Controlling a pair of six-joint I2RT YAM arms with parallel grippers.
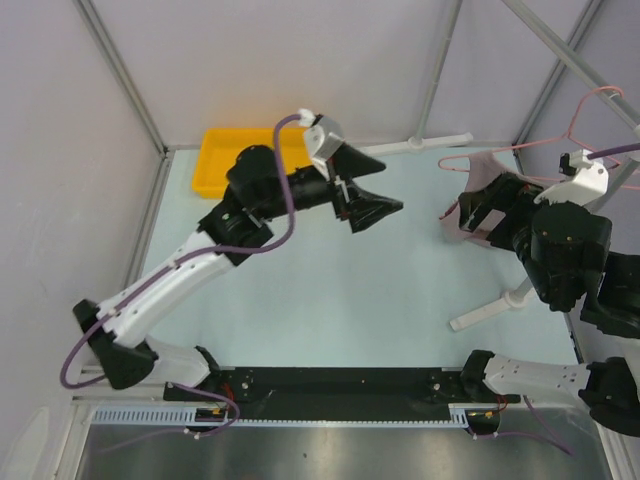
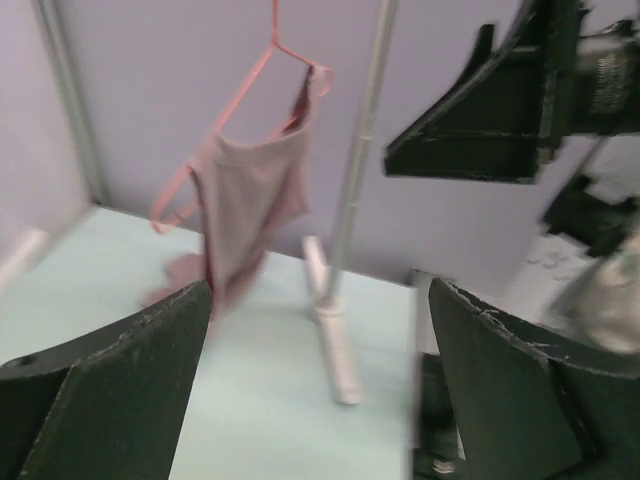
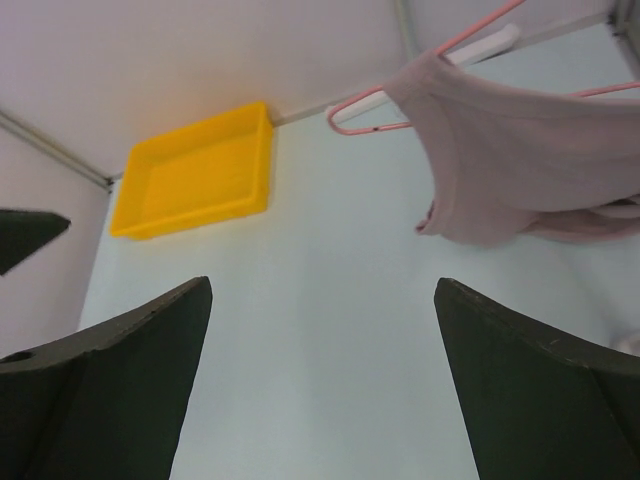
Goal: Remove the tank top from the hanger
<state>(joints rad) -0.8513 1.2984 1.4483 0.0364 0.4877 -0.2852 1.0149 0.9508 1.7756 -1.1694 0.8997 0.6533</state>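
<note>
Both arms' jaws are spread; the right jaws should pinch the tank top [image 3: 520,150] strap, avoiding the hanger [image 2: 274,22] wire.

I see a plain dusty pink-mauve tank top [image 3: 520,190], no print on it, on a lighter pink hanger [image 3: 362,99]. The tray [image 3: 195,175] is bright yellow and the table [image 1: 350,290] pale blue-green. The left gripper [image 2: 320,288] and right gripper [image 3: 322,288] are matte black, the cable [image 1: 291,218] purple, and the rack pole [image 2: 360,150] grey.
</note>
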